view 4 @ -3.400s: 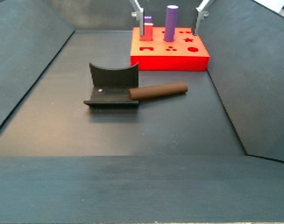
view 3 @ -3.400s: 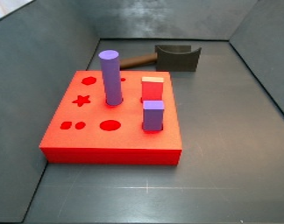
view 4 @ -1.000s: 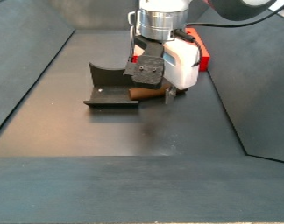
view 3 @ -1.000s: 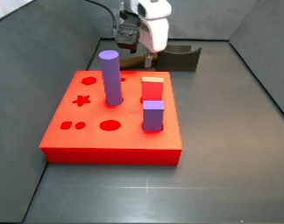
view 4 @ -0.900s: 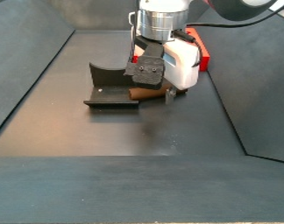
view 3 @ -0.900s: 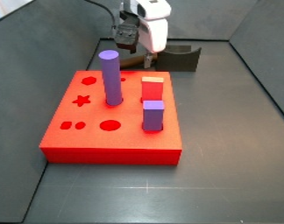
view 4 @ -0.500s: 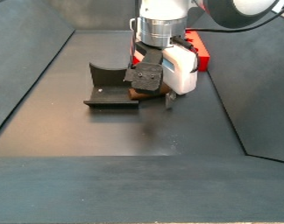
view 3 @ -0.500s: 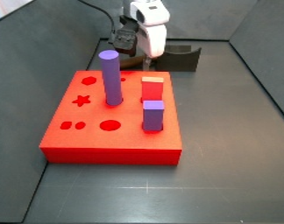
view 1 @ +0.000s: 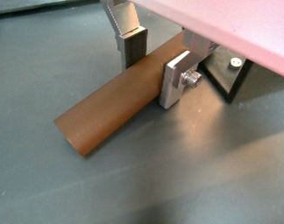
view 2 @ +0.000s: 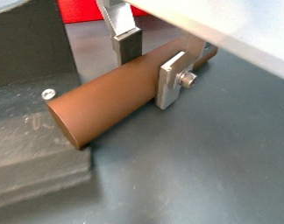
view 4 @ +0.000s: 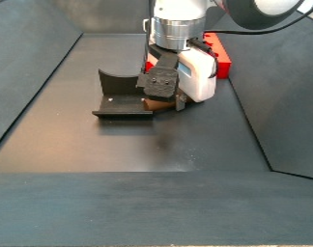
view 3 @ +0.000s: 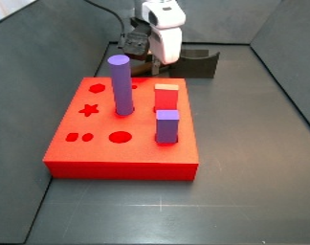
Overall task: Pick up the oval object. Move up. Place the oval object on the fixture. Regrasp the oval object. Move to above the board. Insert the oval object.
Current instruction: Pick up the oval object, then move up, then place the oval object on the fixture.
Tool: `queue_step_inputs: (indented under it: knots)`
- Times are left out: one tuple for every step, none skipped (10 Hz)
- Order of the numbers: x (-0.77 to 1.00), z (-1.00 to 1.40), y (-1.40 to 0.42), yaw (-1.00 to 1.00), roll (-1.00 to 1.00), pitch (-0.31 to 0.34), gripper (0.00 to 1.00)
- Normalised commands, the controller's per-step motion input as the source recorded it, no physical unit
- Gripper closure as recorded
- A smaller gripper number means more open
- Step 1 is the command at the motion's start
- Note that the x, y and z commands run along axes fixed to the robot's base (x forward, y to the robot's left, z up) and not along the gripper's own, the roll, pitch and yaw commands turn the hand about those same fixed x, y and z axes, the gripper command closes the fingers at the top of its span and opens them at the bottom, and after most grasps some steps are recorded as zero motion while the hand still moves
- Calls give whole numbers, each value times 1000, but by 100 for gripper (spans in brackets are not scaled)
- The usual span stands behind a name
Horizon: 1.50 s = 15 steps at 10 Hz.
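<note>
The oval object, a long brown rod, lies on the dark floor in both wrist views [view 1: 100, 118] [view 2: 97, 103]. One end of it rests against the fixture [view 2: 27, 171]. My gripper [view 1: 152, 77] [view 2: 148, 77] straddles the rod near its middle, and both silver fingers press on its sides. In both side views the gripper [view 3: 158, 63] [view 4: 170, 100] is low beside the fixture [view 3: 196, 63] [view 4: 117, 97]. The rod [view 4: 156, 97] shows under the hand. The red-orange board [view 3: 120, 134] lies apart from the gripper.
On the board stand a purple cylinder [view 3: 121, 84], a purple square block [view 3: 166, 125] and a red block [view 3: 166, 96]. Grey walls enclose the floor on all sides. In a side view only a strip of the board [view 4: 218, 56] shows behind the hand.
The gripper came down over the rod beside the fixture, and its fingers have closed in on the rod's sides. The rod has stayed on the floor.
</note>
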Motion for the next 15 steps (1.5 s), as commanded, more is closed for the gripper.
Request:
queue_step_inputs:
  knots:
    - [0, 0, 0, 0, 0, 0, 100]
    - [0, 0, 0, 0, 0, 0, 100]
    - [0, 0, 0, 0, 0, 0, 100]
    - [0, 0, 0, 0, 0, 0, 100]
    - [0, 0, 0, 0, 0, 0, 100]
    - [0, 0, 0, 0, 0, 0, 100]
    - [0, 0, 0, 0, 0, 0, 100]
    - [0, 833, 0, 0, 0, 0, 100]
    - [-15, 824, 40, -20, 7, 14, 100]
    - [-44, 688, 35, -27, 6, 50, 100]
    - [-28, 548, 27, -29, 5, 62, 100]
    - [-14, 336, 18, -28, 6, 65, 100]
    - [-15, 224, 16, -28, 7, 61, 100]
    - [0, 1000, 0, 0, 0, 0, 100]
    - [-1, 1000, -1, 0, 0, 8, 100]
